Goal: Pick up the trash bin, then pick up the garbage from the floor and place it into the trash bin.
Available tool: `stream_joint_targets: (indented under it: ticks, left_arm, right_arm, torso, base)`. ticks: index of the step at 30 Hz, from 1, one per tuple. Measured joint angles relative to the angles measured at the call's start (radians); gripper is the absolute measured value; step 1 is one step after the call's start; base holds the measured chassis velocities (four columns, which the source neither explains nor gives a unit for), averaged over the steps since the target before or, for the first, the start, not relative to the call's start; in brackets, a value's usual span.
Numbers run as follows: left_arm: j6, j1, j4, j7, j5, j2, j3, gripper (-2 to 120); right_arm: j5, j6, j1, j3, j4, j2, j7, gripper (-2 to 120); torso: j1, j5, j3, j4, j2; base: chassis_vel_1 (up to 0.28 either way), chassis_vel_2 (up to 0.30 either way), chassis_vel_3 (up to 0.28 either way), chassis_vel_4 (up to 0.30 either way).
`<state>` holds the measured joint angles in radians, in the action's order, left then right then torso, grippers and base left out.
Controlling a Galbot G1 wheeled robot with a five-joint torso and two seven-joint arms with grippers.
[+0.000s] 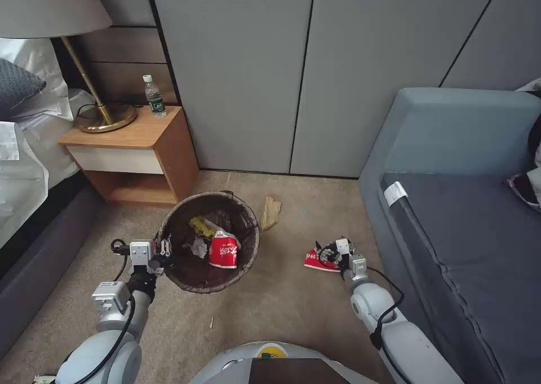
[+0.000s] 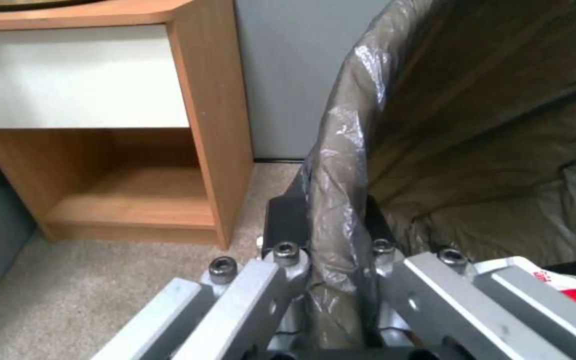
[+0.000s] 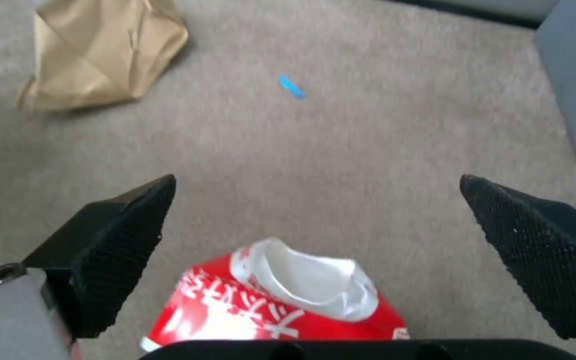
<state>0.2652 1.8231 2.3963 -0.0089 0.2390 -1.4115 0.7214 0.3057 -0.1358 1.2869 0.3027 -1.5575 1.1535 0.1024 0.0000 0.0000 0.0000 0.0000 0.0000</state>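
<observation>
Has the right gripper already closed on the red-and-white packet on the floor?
No: the right gripper has its fingers spread wide on either side of the red-and-white packet, which lies on the carpet.

Grey-white arms, black cables, perhaps ribbed black pincer pads point(image 3: 118, 260).

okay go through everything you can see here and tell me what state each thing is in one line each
trash bin: upright, rim clamped by left gripper, litter inside.
left gripper: shut on the bin's bagged rim.
right gripper: jaws open, low over the floor packet.
red-and-white packet on floor: crumpled, torn open, between the jaws, not gripped.
red-and-white packet in bin: crumpled, inside.
tan paper bag: crumpled, on carpet beside the bin.
water bottle: upright, capped, on nightstand.
</observation>
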Motion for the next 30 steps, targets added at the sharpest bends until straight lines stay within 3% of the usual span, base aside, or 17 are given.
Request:
stream_joint_targets:
  ticks: [10, 30]
  left_arm:
    - [0.0, -0.001, -0.004, 0.0, 0.001, 0.0, -0.001, 0]
    - [-0.003, 0.0, -0.006, -0.003, 0.003, 0.001, -0.001, 0]
  right_arm:
    - [0.009, 0.002, -0.065, -0.03, 0.138, -0.005, -0.047, 100]
    - [-0.043, 0.003, -0.181, -0.111, 0.286, -0.016, -0.09, 100]
  torso:
    - [0.0, 0.0, 0.0, 0.0, 0.0]
    - [0.0, -0.0001, 0.0, 0.0001, 0.0]
  base:
    - [0.0, 0.0, 0.0, 0.0]
    - [0.0, 0.0, 0.0, 0.0]
